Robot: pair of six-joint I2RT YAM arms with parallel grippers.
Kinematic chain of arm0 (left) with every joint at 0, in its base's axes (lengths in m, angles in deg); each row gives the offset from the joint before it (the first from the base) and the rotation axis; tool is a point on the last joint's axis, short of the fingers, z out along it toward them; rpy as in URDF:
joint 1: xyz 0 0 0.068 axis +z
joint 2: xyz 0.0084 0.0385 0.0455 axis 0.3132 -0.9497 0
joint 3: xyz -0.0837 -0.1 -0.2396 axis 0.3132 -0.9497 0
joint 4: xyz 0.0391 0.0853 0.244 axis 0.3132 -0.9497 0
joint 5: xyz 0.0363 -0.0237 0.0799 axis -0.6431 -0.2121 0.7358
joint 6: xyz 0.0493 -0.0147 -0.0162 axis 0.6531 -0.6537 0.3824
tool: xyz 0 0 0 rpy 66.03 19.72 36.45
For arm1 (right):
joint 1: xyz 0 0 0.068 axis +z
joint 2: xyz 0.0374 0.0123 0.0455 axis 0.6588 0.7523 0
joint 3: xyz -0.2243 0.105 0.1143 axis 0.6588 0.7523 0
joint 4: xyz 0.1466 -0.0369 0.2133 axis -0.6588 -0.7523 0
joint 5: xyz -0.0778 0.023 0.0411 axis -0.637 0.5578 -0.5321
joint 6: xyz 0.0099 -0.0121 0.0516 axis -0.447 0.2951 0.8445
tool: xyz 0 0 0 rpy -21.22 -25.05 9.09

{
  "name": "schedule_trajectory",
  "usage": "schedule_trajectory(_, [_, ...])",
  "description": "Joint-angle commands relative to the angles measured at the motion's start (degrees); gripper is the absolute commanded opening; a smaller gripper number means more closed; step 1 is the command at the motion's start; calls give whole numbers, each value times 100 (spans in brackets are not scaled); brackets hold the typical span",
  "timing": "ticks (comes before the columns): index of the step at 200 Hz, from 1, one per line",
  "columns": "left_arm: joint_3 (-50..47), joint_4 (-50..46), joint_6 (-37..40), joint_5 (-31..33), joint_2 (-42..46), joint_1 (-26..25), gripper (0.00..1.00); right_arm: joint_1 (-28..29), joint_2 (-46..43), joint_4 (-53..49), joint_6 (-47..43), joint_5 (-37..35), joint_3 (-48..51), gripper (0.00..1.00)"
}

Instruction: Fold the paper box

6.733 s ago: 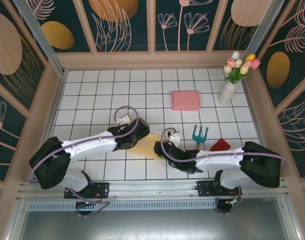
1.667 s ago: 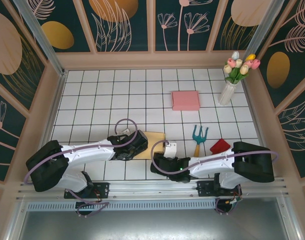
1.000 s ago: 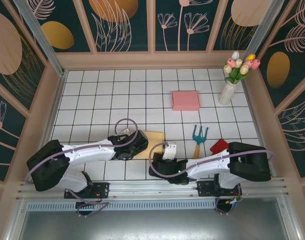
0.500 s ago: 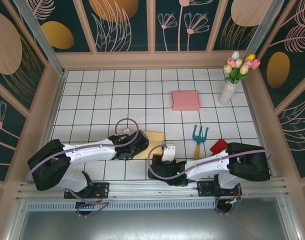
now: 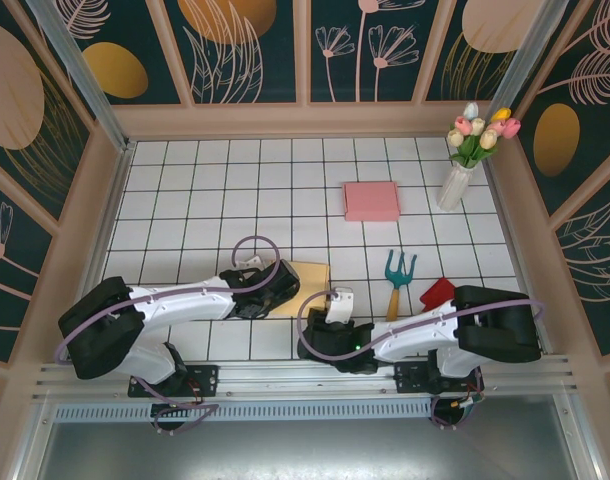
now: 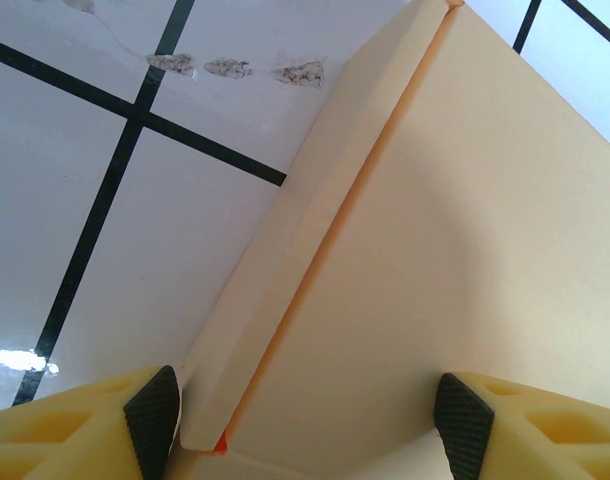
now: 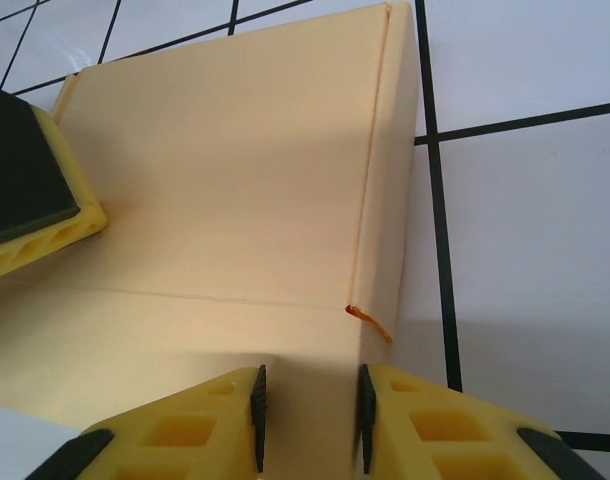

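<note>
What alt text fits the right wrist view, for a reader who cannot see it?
Close up, the right gripper holds its yellow fingers part open at the near edge of a cream paper box; the box lies on a white table with black grid lines. At the left, a black-padded finger of the left gripper touches the box.

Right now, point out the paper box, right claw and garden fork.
paper box (image 7: 235,190), right wrist view, top panel.
right claw (image 7: 310,405), right wrist view, between its fingertips.
garden fork (image 5: 396,272), top external view, teal head.
</note>
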Motion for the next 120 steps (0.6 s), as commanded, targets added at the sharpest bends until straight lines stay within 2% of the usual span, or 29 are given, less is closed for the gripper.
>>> schedule_trajectory(1, [-238,21,-134,-175,-399,6,71,105,45,47,197,371,236,31])
schedule_trajectory(120, [-309,118,-137,-238,-469,6,71,-159,235,431,157,467,549,29])
